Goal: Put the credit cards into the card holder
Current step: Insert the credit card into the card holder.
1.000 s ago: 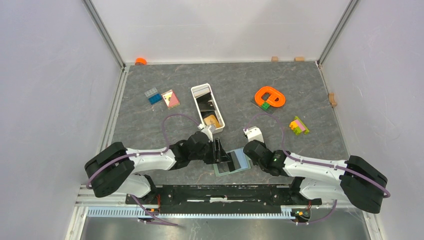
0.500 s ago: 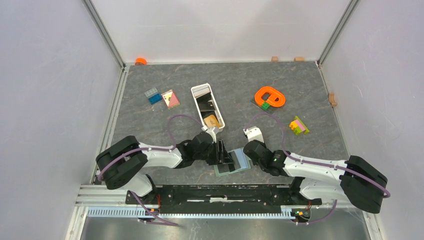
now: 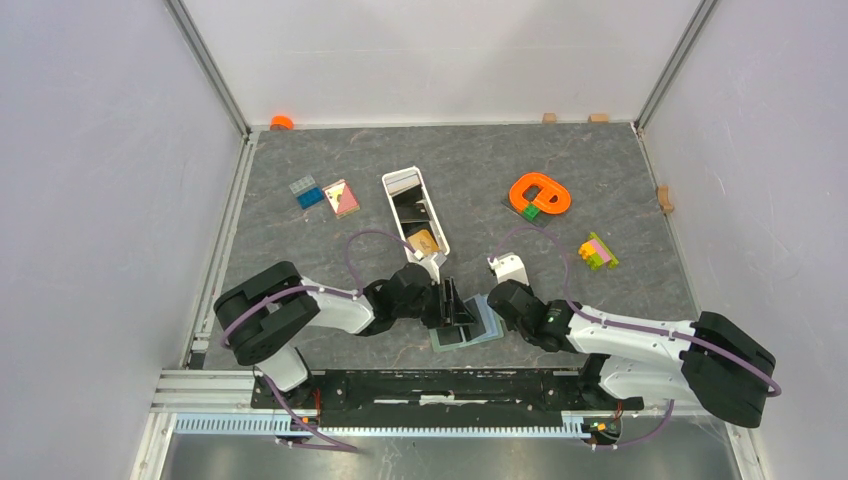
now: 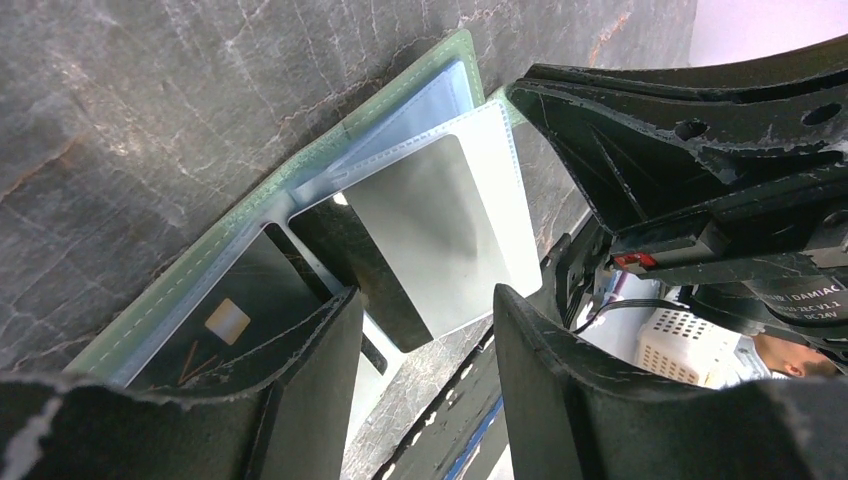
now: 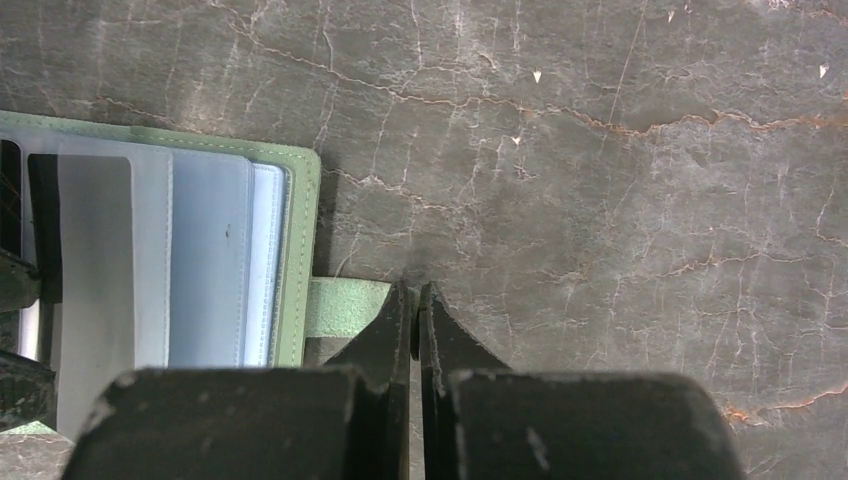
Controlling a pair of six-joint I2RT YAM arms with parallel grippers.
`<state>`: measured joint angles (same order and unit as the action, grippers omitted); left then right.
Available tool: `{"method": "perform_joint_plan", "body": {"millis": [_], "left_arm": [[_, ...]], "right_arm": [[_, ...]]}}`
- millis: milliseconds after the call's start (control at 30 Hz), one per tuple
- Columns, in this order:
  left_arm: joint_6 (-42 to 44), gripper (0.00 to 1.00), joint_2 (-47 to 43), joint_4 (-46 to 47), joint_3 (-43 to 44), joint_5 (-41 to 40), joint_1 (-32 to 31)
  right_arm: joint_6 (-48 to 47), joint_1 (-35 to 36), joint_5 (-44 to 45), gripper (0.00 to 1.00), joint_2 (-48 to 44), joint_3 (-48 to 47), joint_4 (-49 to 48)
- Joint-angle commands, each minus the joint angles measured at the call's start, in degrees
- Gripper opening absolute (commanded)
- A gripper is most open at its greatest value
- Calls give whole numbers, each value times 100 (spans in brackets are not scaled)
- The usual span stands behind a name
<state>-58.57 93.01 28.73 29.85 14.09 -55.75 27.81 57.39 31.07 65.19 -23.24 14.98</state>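
**Visitor:** What lay on the table, and how many of each?

**Onlooker:** There was one small sage-green folding card holder (image 5: 303, 240). It lay open on the dark grey marbled tabletop (image 5: 620, 180) near the front edge, between the two arms. One long white rectangular tray (image 3: 398, 222) stood further back. In the holder I counted three cards. One was a black plastic card with a gold chip (image 4: 250, 285), tucked in a clear sleeve. A second black card (image 4: 370, 280) was partly covered by the next sleeve. A pale grey card (image 4: 440, 220) sat under a stitched sleeve.

**Visitor:** And in the tray?

**Onlooker:** One tan card (image 3: 424, 240) lay at its near end, with thin black cards (image 3: 413, 208) behind it. They overlapped too much for me to count.

**Visitor:** What about the grippers?

**Onlooker:** There were two. The left gripper (image 4: 428, 292) hung over the open holder with its black fingers partly apart. The end of the second black card lay in the gap and filled only part of it. I could not tell whether a finger touched it. The right gripper (image 5: 415, 300) had its fingers pressed together and held the end of the holder's green snap strap (image 5: 345, 308).

**Visitor:** Anything else?

**Onlooker:** One orange plastic loop (image 3: 540, 193) and one yellow, pink and green brick cluster (image 3: 597, 250) lay well apart from the holder, on the right.
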Motion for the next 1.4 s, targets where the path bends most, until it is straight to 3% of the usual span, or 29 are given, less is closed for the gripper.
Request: {"method": "perform_joint_plan", "body": {"millis": [0,367,700,1033,1367], "left_arm": [[-119,59,186,194,4,-35,-34],[-63,59,-234,357,-23,-203,-103],[-77,59,-38,699,108,-72,-160],[287,59,-966,-950,140,-994,-310],[174,61,-545,-1089,300,-863,-325]], "right_arm": [[118,40,97,0,-120,-128,3],[166,38,168,0,-107,-72,15],[224,36,127,0,-142,29,-32],[228,36,128,0,-204,44,-39],[244,31,112,0,-255,57,-21]]}}
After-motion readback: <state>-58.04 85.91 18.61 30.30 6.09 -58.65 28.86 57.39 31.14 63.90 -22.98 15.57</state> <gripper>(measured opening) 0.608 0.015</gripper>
